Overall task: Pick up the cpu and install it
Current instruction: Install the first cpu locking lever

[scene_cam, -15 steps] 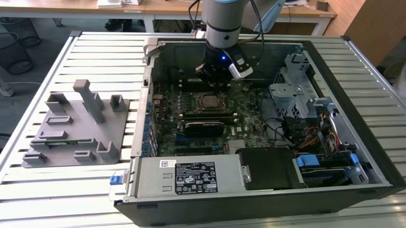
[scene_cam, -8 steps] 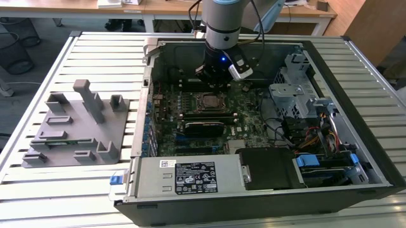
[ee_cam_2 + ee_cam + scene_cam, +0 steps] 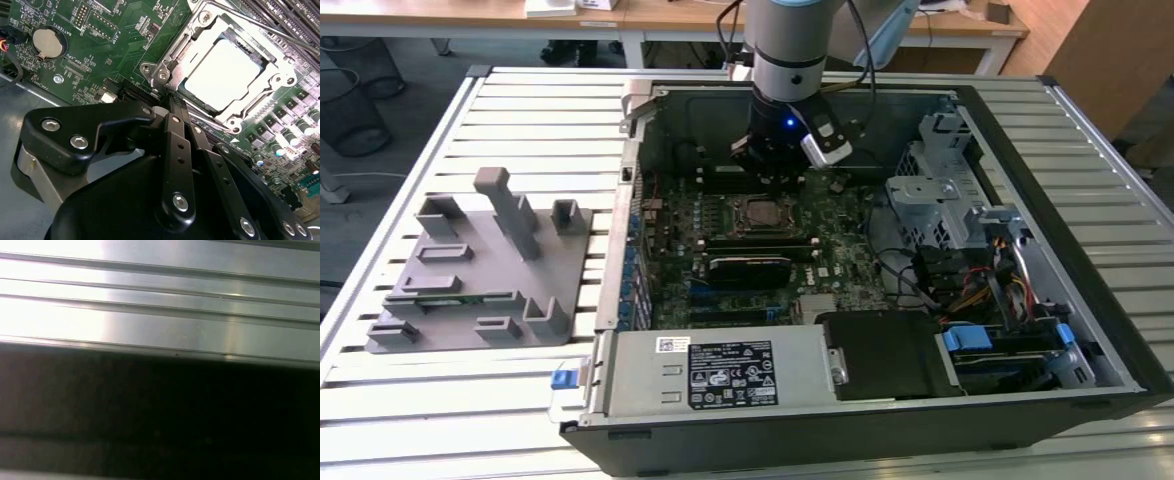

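The cpu (image 3: pixel 761 212), a flat square chip with a silvery top, lies inside the motherboard socket in the open computer case (image 3: pixel 1067 250). In the second wrist view the cpu (image 3: pixel 227 75) sits flat within the socket's metal frame (image 3: pixel 165 70). My gripper (image 3: pixel 771 178) hangs just behind and above the socket. Its black fingers (image 3: pixel 172 120) come together at one point near the socket's corner, with nothing between them. The gripper (image 3: pixel 167 102) is not touching the cpu.
A grey fixture plate (image 3: pixel 467 270) with upright blocks lies on the slatted table at the exterior view's left. Inside the case are a power supply (image 3: pixel 720 370), a drive cage (image 3: pixel 934 200) with cables, and a coin battery (image 3: pixel 46 41). Table slats (image 3: pixel 160 315) run across the first wrist view.
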